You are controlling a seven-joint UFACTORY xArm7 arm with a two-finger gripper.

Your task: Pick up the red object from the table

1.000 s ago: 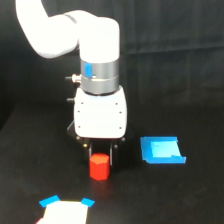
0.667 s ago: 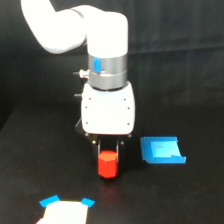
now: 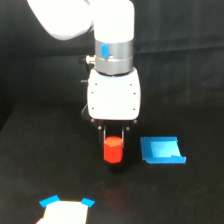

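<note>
At the bottom edge of the frame, left of centre, a pale flat piece is seen, its upper corners trimmed with bright blue tabs; it is cut off by the frame and its shape cannot be told in full. Around it the table is spread out, a wide matte black surface, plain and unmarked.

Just above the frame's centre line of the lower half, the red object is found: a small red-orange block, matte, faceted like a short prism, its top face a shade lighter. It is framed on both sides by the dark fingers of the gripper, which are closed in against its flanks, so the block is pinched between them. Whether its base is touching the table cannot be told; a dark shadow is seen just beneath it.

Just beside it, toward the right of the frame, a flat blue piece is laid on the table, with flat blue tape along its edges.

Above the block, the smooth white gripper body is shown, boxy with rounded corners, then a grey metallic ring with a blue mark, then the glossy white arm curving into the upper left.
</note>
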